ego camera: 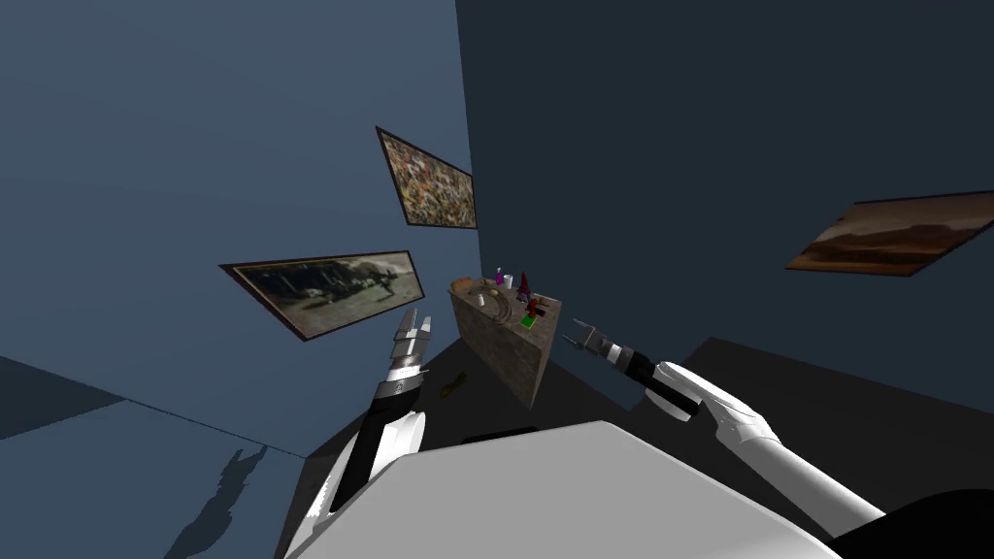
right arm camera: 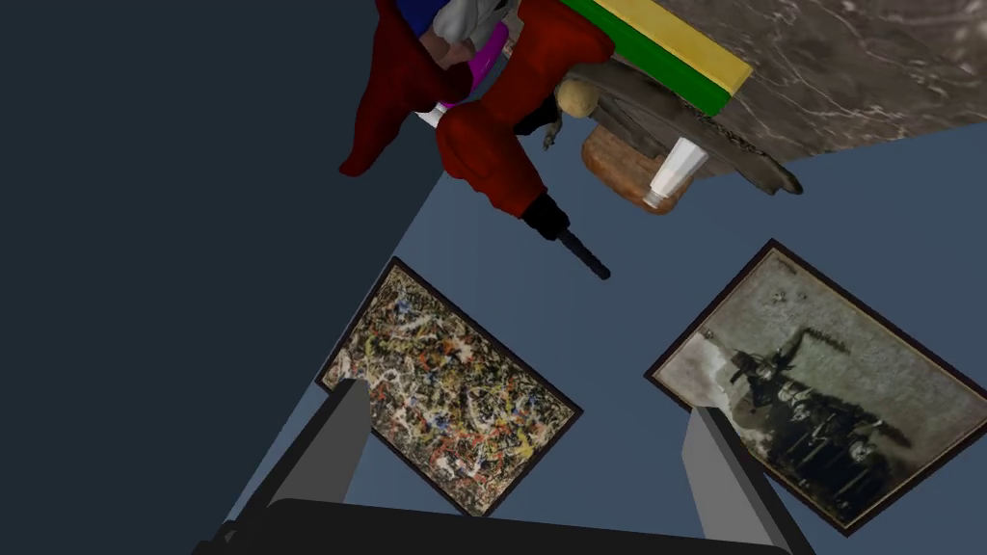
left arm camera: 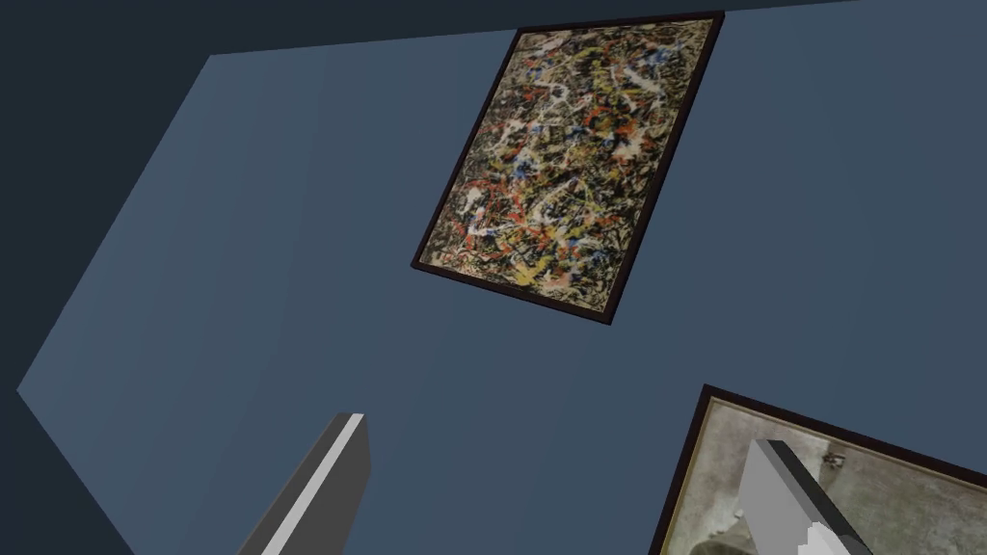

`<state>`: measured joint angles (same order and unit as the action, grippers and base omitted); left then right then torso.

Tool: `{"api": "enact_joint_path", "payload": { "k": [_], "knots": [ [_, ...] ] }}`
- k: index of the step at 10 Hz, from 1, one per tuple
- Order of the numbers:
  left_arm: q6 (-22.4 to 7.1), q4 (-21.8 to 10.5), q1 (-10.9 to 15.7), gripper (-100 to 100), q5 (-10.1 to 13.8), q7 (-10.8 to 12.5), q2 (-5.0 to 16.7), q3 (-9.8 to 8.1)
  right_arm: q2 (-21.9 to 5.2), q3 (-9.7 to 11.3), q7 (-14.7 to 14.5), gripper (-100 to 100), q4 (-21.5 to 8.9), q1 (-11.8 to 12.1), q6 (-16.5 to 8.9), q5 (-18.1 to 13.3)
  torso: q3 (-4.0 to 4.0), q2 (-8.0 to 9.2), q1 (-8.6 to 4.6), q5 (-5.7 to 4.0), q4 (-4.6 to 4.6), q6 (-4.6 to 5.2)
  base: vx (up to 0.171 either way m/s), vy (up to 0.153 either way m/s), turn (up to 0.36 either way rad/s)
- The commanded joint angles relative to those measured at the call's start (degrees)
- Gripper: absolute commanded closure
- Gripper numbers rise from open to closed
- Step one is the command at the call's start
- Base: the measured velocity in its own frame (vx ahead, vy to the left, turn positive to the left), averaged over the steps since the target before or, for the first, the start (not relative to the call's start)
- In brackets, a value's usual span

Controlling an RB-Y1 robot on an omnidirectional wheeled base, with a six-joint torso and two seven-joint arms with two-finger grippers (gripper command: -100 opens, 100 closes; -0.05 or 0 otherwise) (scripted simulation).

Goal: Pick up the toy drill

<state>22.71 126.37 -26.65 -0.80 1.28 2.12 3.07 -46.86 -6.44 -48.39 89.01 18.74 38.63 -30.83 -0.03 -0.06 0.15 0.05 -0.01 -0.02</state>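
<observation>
Red drill (right arm camera: 487,154) lies on the desk (ego camera: 505,357), untouched. Near the desk's edge the right hand (ego camera: 577,333) hovers, spread and empty. Off the desk's other side the left hand (ego camera: 417,318) is also spread. By my judgement all 3 steps remain: reach, grip, lift.

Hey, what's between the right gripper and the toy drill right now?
Nothing: in the right wrist view the stretch from the open right gripper to the red toy drill on the table is bare air.

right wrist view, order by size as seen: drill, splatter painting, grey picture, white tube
Grey picture
Splatter painting
Drill
White tube
The drill is nearer the camera than the wall pictures.
</observation>
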Motion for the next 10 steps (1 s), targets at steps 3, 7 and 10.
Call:
{"api": "enact_joint_path", "payload": {
  "k": [3, 7, 10],
  "knots": [
    [0.0, 0.0, 0.0, 0, 0.0, 0.0, 0.0, 0.0, -5.8, 0.9, -5.1, -100, -3.4, -1.6, 0.2, -3.4, -0.03, -0.04, -0.03, 0.0, -0.01, 0.03, 0.021, 0.04, 0.144],
    [0.0, 0.0, 0.0, 0, 0.0, 0.0, 0.0, 0.0, -12.3, 2.1, -9.9, -100, -6.9, -3.3, 0.3, -7.0, -0.03, -0.04, -0.05, -0.01, -0.01, 0.0, 0.027, 0.034, 0.179],
    [0.0, 0.0, 0.0, 0, 0.0, 0.0, 0.0, -0.01, -16.7, 3.1, -12.4, -100, -8.9, -4.2, 0.2, -9.1, -0.04, -0.07, -0.08, -0.02, -0.02, 0.06, 0.031, 0.021, 0.167]
  ]
}}
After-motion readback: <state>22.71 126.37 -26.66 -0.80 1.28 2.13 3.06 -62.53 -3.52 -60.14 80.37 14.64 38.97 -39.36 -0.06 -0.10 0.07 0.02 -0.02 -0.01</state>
